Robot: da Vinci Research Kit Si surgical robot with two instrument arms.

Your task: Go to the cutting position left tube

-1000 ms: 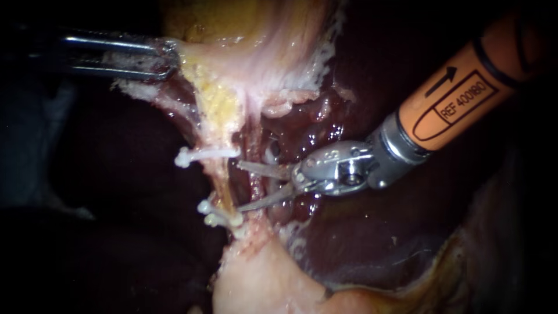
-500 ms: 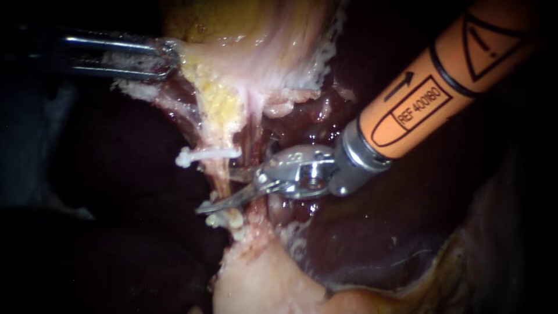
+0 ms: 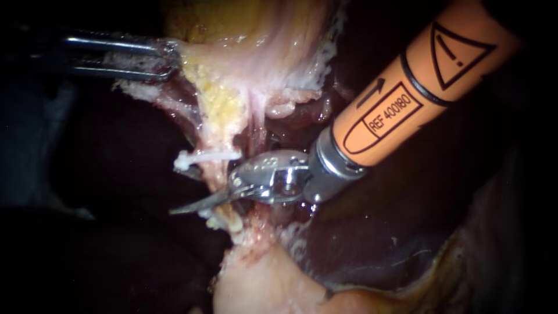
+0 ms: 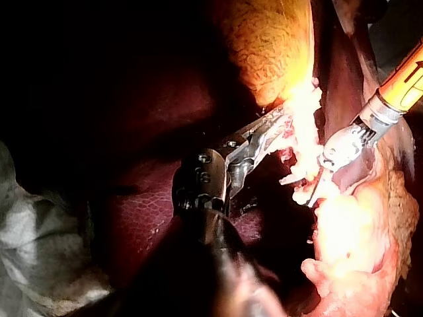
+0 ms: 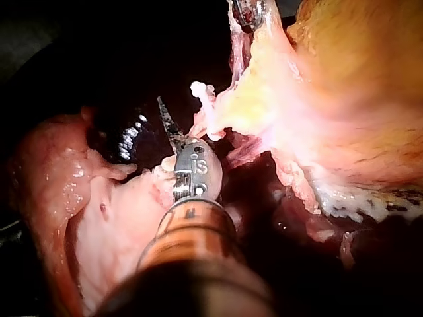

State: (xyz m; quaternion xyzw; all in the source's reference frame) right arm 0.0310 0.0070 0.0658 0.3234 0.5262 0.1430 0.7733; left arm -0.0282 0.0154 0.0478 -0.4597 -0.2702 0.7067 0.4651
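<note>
My left instrument (image 3: pixel 165 58) comes in at the upper left, its jaws shut on the edge of the pale gallbladder tissue (image 3: pixel 244 64) and holding it taut; the left wrist view shows the same grip (image 4: pixel 274 125). My right instrument (image 3: pixel 185 193), on an orange shaft, has two thin blades standing open across the left tube (image 3: pixel 220 177). The lower blade pokes out past the tube; the upper one is mostly hidden behind it. The blades sit between one white clip (image 3: pixel 206 156) above and two white clips (image 3: pixel 220 220) below. The right wrist view shows one blade (image 5: pixel 168 125) beside a clip (image 5: pixel 201 92).
Dark red liver (image 3: pixel 372 232) lies behind and to the right of the tube. A pale fatty mass (image 3: pixel 261 279) fills the lower middle. A second strand of tissue (image 3: pixel 256 145) runs just right of the clipped tube, close to the blades' hinge.
My right instrument has advanced leftward; its open blades, which stood right of the tube, now straddle it between the clips. The left instrument has held still.
</note>
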